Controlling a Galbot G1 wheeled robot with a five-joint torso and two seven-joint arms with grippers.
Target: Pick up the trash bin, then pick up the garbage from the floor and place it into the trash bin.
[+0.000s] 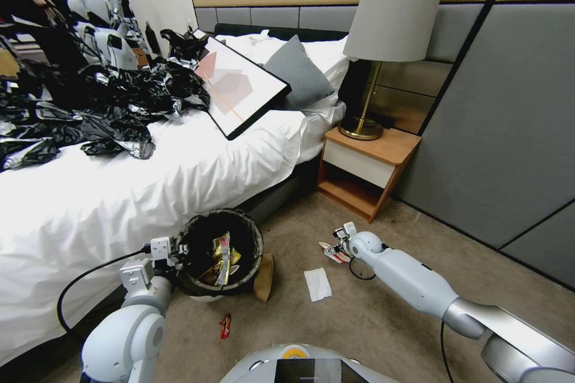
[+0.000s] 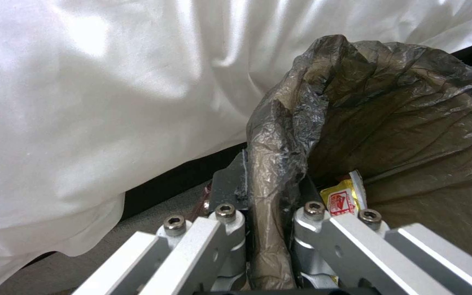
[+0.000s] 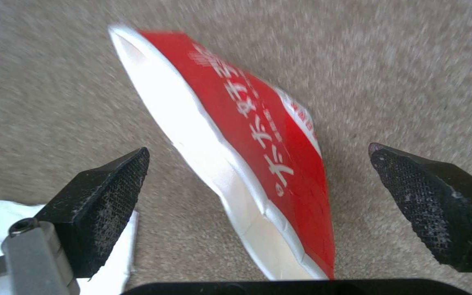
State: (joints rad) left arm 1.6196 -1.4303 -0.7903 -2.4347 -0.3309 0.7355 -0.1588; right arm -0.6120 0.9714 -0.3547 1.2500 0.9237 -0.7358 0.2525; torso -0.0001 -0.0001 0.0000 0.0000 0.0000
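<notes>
**Left end effector clamped on the bin rim, right one spread over a red carton**

The trash bin point(image 1: 220, 254) is held up off the carpet at the near left, just beside the bed point(image 1: 150, 191), its dark bag folded over the rim. The left end effector point(image 1: 179, 249) grips the bin's left rim: in the left wrist view its fingers point(image 2: 228, 192) pinch the bag-covered rim, one outside and one inside the bin. Yellow and red-and-white wrappers point(image 1: 221, 257) already lie inside.

To the right, in front of the nightstand point(image 1: 365, 170), the right end effector point(image 1: 332, 249) reaches low over the carpet point(image 1: 359, 323). Its jaws are spread wide, and a flattened red-and-white carton point(image 3: 247, 164) lies between the two dark pads point(image 3: 105, 200) without touching either; in the right wrist view the carton looks to be resting on the carpet.

A white tissue point(image 1: 317, 283) lies on the floor between the bin and the right arm, nearer than the carton. A brown cardboard piece point(image 1: 263, 278) shows at the bin's right side. A small red wrapper point(image 1: 225, 325) lies on the carpet nearer than the bin.

On the bed, at the far left, a heap of shiny black plastic sheeting point(image 1: 90, 102) lies beside a framed picture point(image 1: 239, 87).
</notes>
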